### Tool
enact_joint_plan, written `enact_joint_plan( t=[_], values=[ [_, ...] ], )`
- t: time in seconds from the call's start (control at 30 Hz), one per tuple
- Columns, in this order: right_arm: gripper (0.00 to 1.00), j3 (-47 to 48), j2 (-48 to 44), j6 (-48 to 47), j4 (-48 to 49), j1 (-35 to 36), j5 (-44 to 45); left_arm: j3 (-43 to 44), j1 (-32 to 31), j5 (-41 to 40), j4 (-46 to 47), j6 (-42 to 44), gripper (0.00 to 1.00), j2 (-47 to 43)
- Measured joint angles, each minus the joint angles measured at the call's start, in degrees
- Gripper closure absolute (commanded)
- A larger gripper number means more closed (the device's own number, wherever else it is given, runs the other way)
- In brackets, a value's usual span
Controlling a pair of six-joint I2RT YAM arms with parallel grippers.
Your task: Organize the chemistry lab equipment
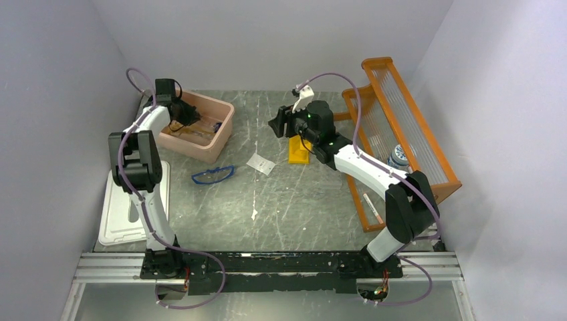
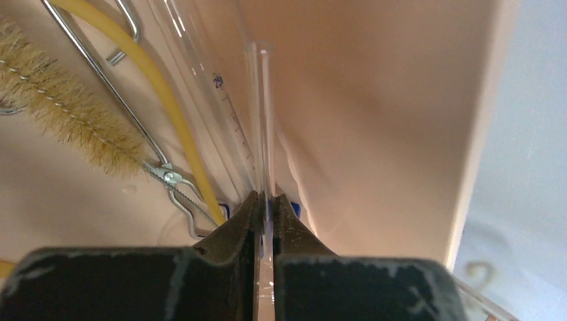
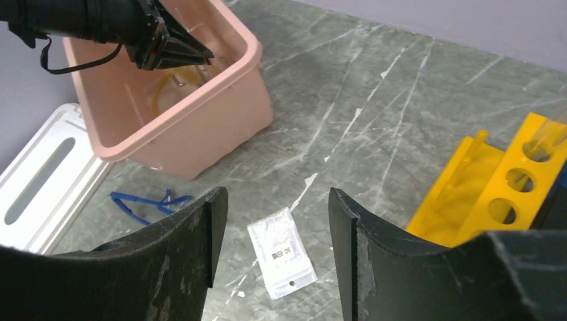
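The tub (image 1: 198,148) sits back left on the desk (image 1: 301,207), goggles (image 1: 212,175) just before it, lid (image 1: 118,224) nearer and further left. Right of the goggles lie the packet (image 1: 261,163), tube stand (image 1: 298,151), then shelf rack (image 1: 408,127).

The left arm (image 1: 152,215) and the right arm (image 1: 361,167) are built from white tubular links and blocky black joints. A lilac cable (image 1: 356,107) is looped along each. The matte black gripper fingers (image 3: 180,267) are marked by pale scuffs, and a small green light (image 1: 309,124) is lit on the right wrist

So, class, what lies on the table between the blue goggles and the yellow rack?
The white packet, lying flat, as the top external view shows.
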Motion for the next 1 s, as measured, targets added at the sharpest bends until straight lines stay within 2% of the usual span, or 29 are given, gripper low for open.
enact_joint_plan(
  t=[0.4,0.5,0.7,0.87,1.0],
  values=[
    [0.4,0.07,1.4,-0.02,-0.42,-2.21,0.15,4.31,0.0,-4.46,-0.68,-1.73,0.69,4.57],
    [0.4,0.44,1.7,-0.02,-0.52,-2.21,0.13,4.31,0.0,-5.01,-0.9,-1.03,0.68,5.05],
    [0.4,0.55,1.79,0.07,-0.74,-2.21,0.02,4.46,0.0,-5.05,-0.98,0.7,0.66,5.05],
    [0.4,0.55,1.79,0.33,-0.87,-2.21,-0.55,4.46,0.0,-4.9,-1.77,3.06,0.58,4.11],
    [0.4,0.55,1.79,0.87,-1.51,-2.21,-1.36,4.46,0.0,-5.11,-3.93,6.43,0.49,0.09]
  ],
)
